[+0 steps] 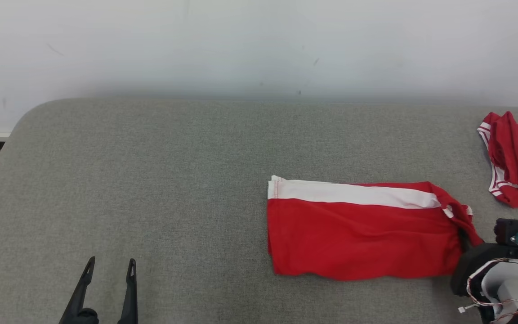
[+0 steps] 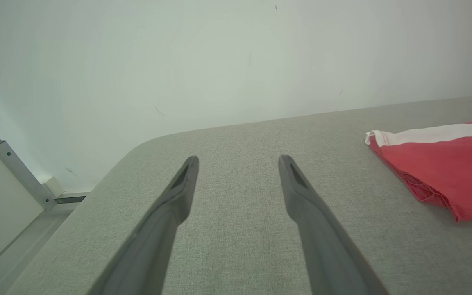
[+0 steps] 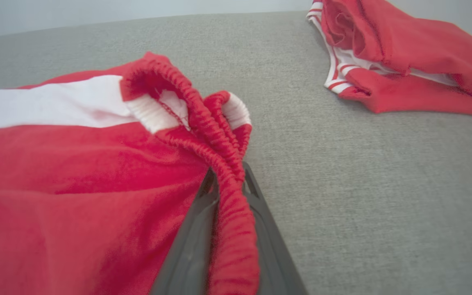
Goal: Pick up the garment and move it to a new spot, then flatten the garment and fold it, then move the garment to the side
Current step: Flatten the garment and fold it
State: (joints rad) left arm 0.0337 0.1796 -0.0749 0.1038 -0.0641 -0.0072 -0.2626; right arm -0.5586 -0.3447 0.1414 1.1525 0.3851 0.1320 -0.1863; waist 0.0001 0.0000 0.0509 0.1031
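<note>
The garment (image 1: 358, 234) is red with a white stripe and lies folded into a flat rectangle on the grey table, right of centre. Its gathered elastic waistband (image 3: 223, 180) bunches at the right end. My right gripper (image 3: 228, 174) is shut on that waistband, one dark finger on each side of the red elastic; in the head view its wrist (image 1: 488, 265) sits at the garment's lower right corner. My left gripper (image 1: 110, 265) hovers open over bare table at the lower left, well clear of the garment (image 2: 445, 164).
A second red garment (image 1: 517, 159) with white trim lies crumpled at the table's far right edge, also seen as red cloth (image 3: 404, 57) beyond my right fingers. The grey table (image 1: 151, 180) meets a white wall behind; its rounded left corner drops to the floor.
</note>
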